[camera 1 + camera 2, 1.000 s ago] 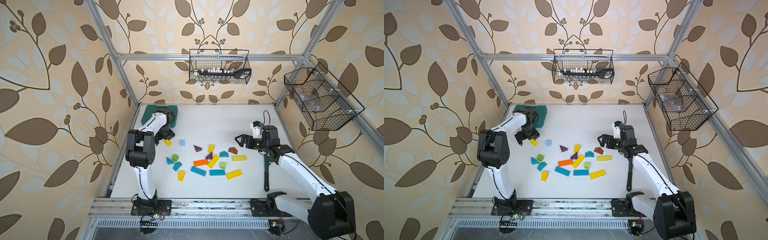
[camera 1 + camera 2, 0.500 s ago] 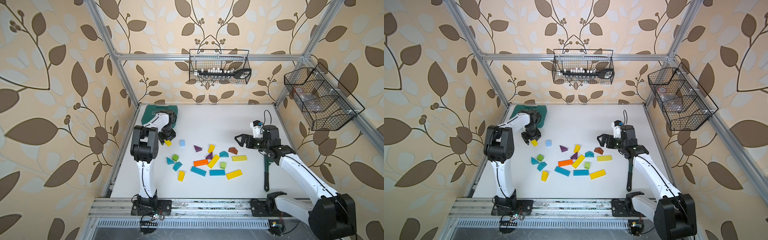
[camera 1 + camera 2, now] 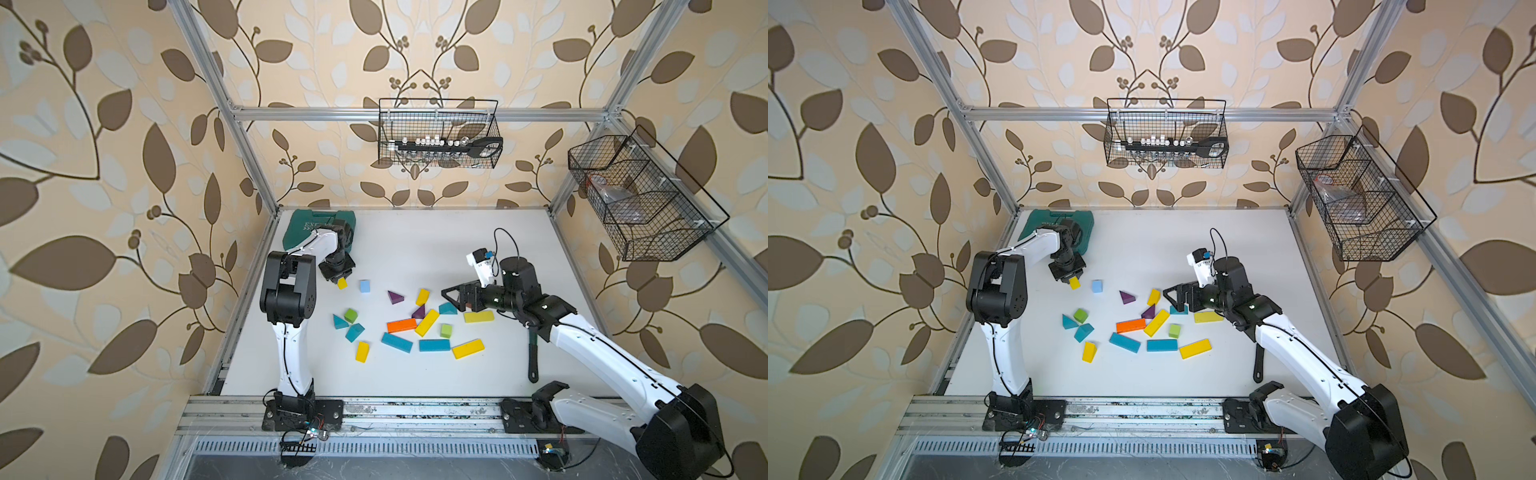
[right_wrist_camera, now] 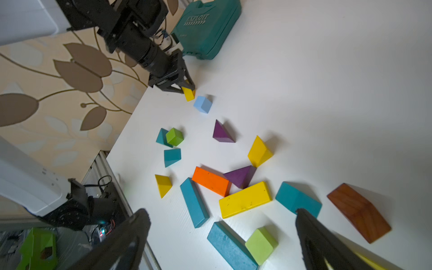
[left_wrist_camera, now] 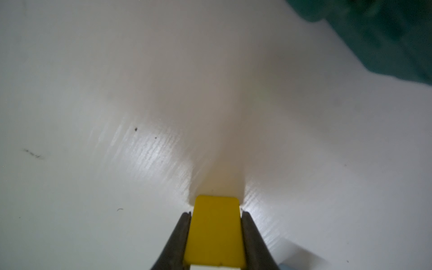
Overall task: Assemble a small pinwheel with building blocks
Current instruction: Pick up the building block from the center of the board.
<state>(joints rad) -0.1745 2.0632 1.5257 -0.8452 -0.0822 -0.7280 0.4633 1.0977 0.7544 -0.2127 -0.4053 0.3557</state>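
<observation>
My left gripper [image 3: 337, 277] is shut on a small yellow block [image 5: 215, 233], held low at the white table near the back left, next to a pale blue cube [image 3: 364, 286]. The other building blocks lie loose mid-table: an orange bar [image 3: 401, 325], a yellow bar [image 3: 427, 322], two teal bars [image 3: 397, 342], purple wedges [image 3: 395, 297], green cubes [image 3: 350, 315] and teal wedges [image 3: 354, 332]. My right gripper [image 3: 451, 297] hangs open over the heap's right side, above a teal block [image 4: 298, 201]. A brown block [image 4: 358, 211] lies beside it.
A teal tool case [image 3: 320, 226] lies in the back left corner, just behind my left wrist. A wrench with a black handle [image 3: 532, 353] lies under my right forearm. Wire baskets [image 3: 436, 135] [image 3: 636, 199] hang on the back and right walls.
My left gripper came down onto the small yellow block and shut on it. The right arm has moved left and a little up and stays open.
</observation>
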